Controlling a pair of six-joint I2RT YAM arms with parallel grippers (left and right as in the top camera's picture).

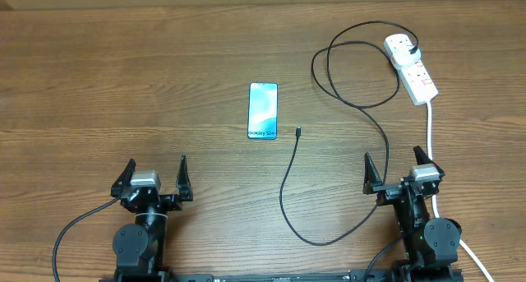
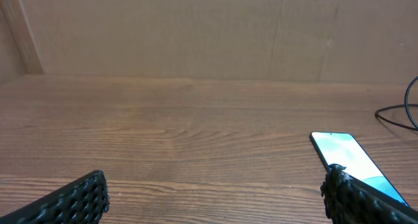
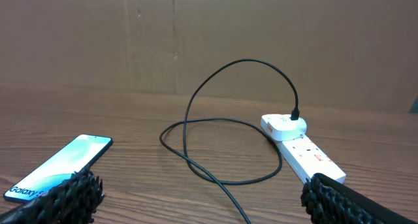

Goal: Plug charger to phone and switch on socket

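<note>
Left gripper [image 1: 156,170] and right gripper [image 1: 394,165] both spread wide, empty. The charger [image 1: 297,133] tip lies just beside the phone [image 1: 263,111], other end's in the socket [image 1: 413,69].

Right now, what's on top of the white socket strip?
On the far end of the socket sits a white plug block, with the charger cable running into it. Whatever lies under that block is covered.

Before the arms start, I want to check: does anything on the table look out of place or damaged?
Nothing stands out. The phone lies flat, screen up. The charger cable runs in loose loops from the power strip to its connector tip, which lies beside the phone, not plugged in.
</note>
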